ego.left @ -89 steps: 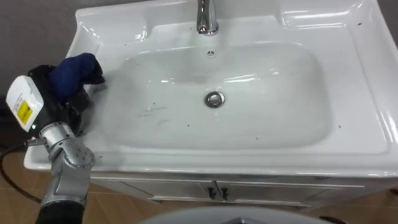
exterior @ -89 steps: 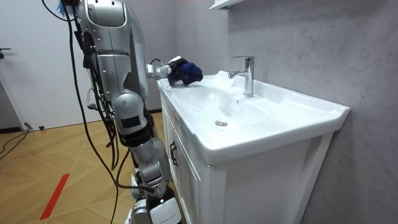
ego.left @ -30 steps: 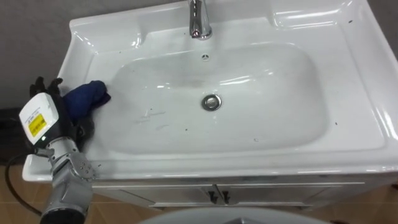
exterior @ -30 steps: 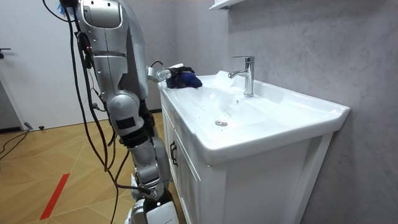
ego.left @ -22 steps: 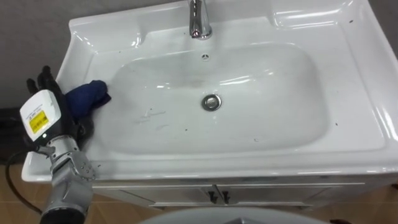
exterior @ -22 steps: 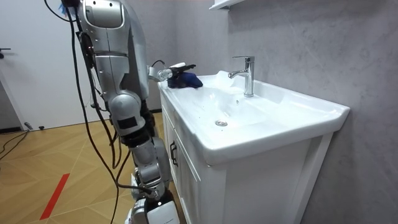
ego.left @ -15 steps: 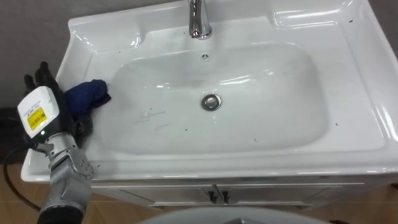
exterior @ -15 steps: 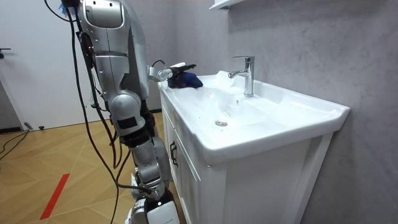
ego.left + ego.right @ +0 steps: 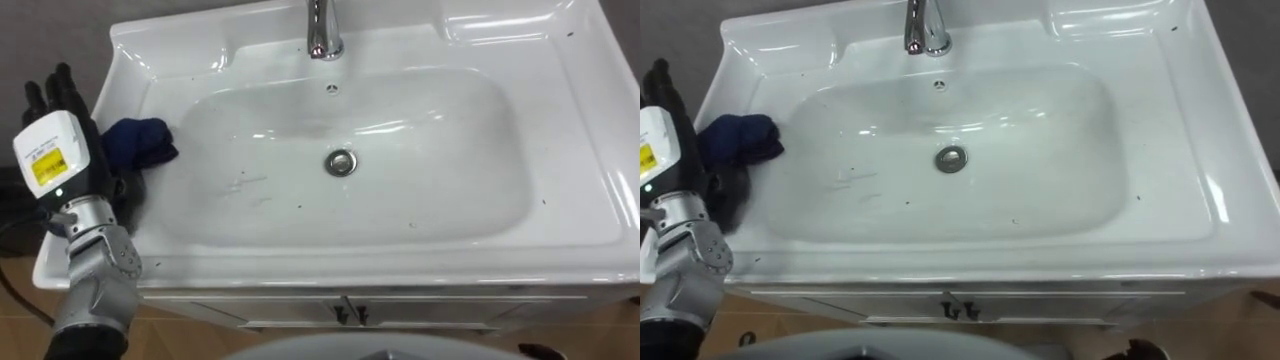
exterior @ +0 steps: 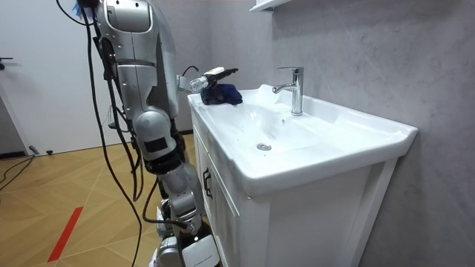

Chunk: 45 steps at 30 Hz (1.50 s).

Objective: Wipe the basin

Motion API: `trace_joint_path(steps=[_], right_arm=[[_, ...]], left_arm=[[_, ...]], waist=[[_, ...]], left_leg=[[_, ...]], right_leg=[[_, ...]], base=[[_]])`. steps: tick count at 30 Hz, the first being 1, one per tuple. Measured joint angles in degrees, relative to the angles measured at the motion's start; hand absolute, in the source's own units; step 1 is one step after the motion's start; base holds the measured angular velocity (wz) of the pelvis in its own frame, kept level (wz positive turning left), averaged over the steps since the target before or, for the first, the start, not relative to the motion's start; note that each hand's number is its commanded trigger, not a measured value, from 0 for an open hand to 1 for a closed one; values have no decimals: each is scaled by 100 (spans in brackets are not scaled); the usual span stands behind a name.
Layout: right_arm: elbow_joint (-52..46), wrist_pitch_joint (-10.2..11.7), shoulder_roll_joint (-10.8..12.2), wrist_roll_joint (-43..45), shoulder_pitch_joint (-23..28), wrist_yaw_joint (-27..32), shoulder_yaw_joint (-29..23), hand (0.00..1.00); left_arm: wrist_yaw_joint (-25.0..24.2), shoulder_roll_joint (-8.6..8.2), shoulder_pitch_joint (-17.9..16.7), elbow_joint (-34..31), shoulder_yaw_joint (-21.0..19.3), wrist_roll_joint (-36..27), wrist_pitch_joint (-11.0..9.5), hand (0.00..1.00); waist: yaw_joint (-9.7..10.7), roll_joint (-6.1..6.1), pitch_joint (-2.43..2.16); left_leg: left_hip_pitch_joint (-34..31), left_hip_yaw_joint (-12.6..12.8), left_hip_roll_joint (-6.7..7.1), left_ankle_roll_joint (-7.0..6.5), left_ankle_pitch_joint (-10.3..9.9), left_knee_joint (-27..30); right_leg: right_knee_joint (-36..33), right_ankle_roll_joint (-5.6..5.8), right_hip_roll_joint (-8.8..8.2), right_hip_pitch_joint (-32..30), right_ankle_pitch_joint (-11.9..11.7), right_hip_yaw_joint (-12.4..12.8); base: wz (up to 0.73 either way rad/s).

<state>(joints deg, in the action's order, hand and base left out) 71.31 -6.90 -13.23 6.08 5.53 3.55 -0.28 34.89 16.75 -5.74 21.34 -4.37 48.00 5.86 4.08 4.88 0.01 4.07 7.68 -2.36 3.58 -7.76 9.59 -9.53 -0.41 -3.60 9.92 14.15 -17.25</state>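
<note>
Blue cloth (image 9: 140,143) bunched on the left rim of the basin (image 9: 420,215), right at the bowl's edge and free of any grip. Just beside it on the left, the left robot hand (image 9: 58,140), raised above the rim, straight-fingered and holding nothing. The hand has let go of the cloth and is drawing back: to wipe well, lower the palm flat onto the cloth, gather it fully, then sweep inward toward the drain (image 9: 342,161) and round the tap (image 9: 322,35) with steady pressure, minding the dark specks.
</note>
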Motion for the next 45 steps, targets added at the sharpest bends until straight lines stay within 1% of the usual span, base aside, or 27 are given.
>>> trace_joint_path(steps=[2,5,7,11,12,14,16,18,19,20,22,25,27,29,31,34,38,45], right_arm=[[15,3,3,-60,4,1,61,0],[45,-13,6,-94,18,3,140,0],[40,-11,5,-95,-3,9,137,0],[-23,-9,14,-214,-19,9,133,0],[-28,-8,24,-243,-25,10,127,0],[-27,-9,99,-252,-34,76,113,0],[-27,-10,135,-254,-31,129,115,0],[-26,-10,158,-350,-31,175,115,0],[-20,-10,171,-403,-30,186,113,0],[-20,-9,173,-439,-30,194,113,0],[-12,-2,177,-594,-10,210,105,0],[-11,-7,174,-807,21,207,84,0],[-11,-5,166,-809,43,200,67,0],[6,9,155,-788,42,167,11,0],[8,33,142,-780,52,149,1,0],[6,119,140,-781,99,128,-36,0],[-2,140,159,-814,134,129,-158,0],[0,188,155,-791,126,110,-168,0]], left_arm=[[27,0,0,-5,0,-29,-12,0],[52,-5,0,-41,-2,-279,-58,0],[61,-10,1,-43,-2,-856,-121,0],[70,-47,0,-117,-9,-1682,-135,0],[73,-58,1,-165,-21,-1804,-137,0],[102,-127,1,-342,-207,-2134,-166,0],[214,-177,2,-465,-368,-2324,-183,0],[310,-182,3,-571,-494,-2450,-217,0],[360,-182,7,-690,-542,-2668,-255,0],[374,-182,21,-735,-572,-2804,-291,0],[441,-182,141,-907,-807,-3232,-379,0],[525,-179,167,-1300,-1135,-3687,-415,0],[561,-175,167,-1382,-1257,-3760,-490,0],[556,-179,167,-1445,-1396,-3774,-497,0],[542,-179,167,-1463,-1447,-3784,-510,0],[442,-179,167,-1463,-1530,-3901,-518,0],[328,-179,167,-1463,-1535,-3978,-518,0],[321,-182,167,-1465,-1536,-4000,-579,0]], waist=[[-4,0,0],[-1,8,-6],[10,11,-8],[-7,5,-7],[-8,0,-7],[-25,-19,-21],[-28,-37,-31],[-29,-45,-36],[-51,-30,-52],[-68,-33,-51],[-141,-46,-52],[-225,-46,-46],[-296,-34,-33],[-321,-19,-9],[-333,-13,5],[-345,-10,5],[-338,-3,3],[-339,15,0]], left_leg=[[-3,0,2,0,0,-1],[-2,0,6,0,0,-6],[11,2,7,0,0,-11],[-18,-3,8,0,0,1],[-30,-5,9,0,0,6],[-34,-22,8,0,0,7],[-36,-17,8,0,0,5],[-36,-16,8,0,0,3],[-35,-16,8,0,0,0],[-33,-16,8,0,0,0],[-31,-16,8,0,0,-11],[-30,-16,12,0,0,-24],[-28,-16,13,0,0,-24],[-31,-19,12,0,0,-23],[-38,-22,12,0,0,-22],[-42,-22,13,0,0,-22],[-49,-22,13,0,0,-22],[-68,-22,13,0,0,-22]], right_leg=[[13,0,-1,1,0,2],[29,3,-1,7,-2,-7],[18,4,-1,13,-3,-8],[11,4,-7,1,-2,-36],[15,5,-6,-3,-2,-40],[30,4,3,0,-2,-41],[42,4,4,4,-2,-36],[43,5,5,5,-3,-37],[40,5,6,5,-3,-37],[38,5,6,4,-3,-31],[43,4,7,10,-3,-39],[47,9,4,14,-7,-40],[45,10,4,17,-8,-42],[49,10,8,19,-8,-58],[64,10,8,19,-8,-58],[75,10,10,21,-8,-57],[75,10,11,22,-8,-59],[87,10,13,8,-8,-73]], base=[[0],[0],[0],[3],[6],[2],[0],[0],[0],[0],[0],[0],[0],[4],[0],[0],[0],[0]])
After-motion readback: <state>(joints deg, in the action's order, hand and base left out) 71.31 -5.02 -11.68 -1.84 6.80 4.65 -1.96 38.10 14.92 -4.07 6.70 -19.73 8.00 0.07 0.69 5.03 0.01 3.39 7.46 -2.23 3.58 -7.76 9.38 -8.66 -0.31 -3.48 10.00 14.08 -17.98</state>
